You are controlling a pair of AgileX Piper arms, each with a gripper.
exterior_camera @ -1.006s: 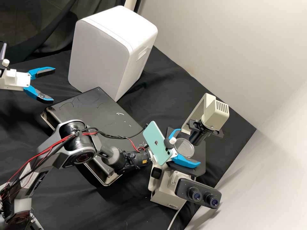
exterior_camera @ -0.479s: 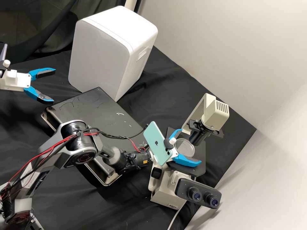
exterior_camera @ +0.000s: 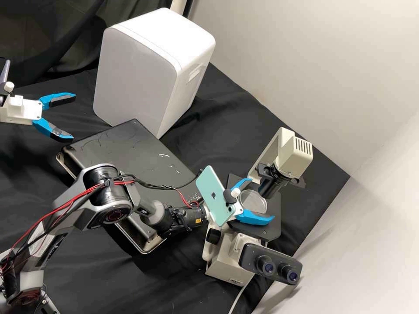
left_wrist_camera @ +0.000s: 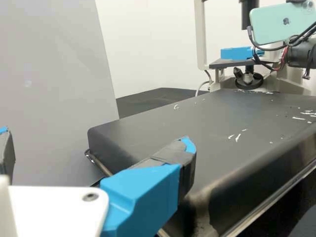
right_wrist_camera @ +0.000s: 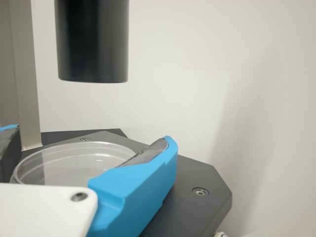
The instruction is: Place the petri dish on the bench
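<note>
Straddling the dish: the right pincer (exterior_camera: 261, 199) sits at the microscope stage with its blue fingers apart, one on each side of the clear round plastic petri dish (exterior_camera: 252, 201). The nearer finger lies against the rim, but a firm clamp is not evident.
Dish location: flat on the black microscope stage (right_wrist_camera: 197, 197), directly under the black cylindrical condenser (right_wrist_camera: 92, 39) and not yet on the black cloth-covered desk (exterior_camera: 218, 117).
Left pincer: the left pincer (exterior_camera: 65, 114) hangs with fingers spread and nothing between them, near the far corner of the dark flat tray (exterior_camera: 131, 152) and well apart from the dish.
Step in hand: judged to be the grasp, before any lift.
Risk, squeeze: the thin slick wall could pop out sideways or tilt if the pads meet it off-centre or too low.
Risk, lid: if only the upper rim is caught, the lid might come away and leave the base behind.
Risk, overhead: a steep lift would likely knock the dish against the condenser, so sliding out level looks safer.
Risk, carry: the off-white microscope (exterior_camera: 227, 257) and the tray crowd the route, and clipping either could jar the dish loose.
</note>
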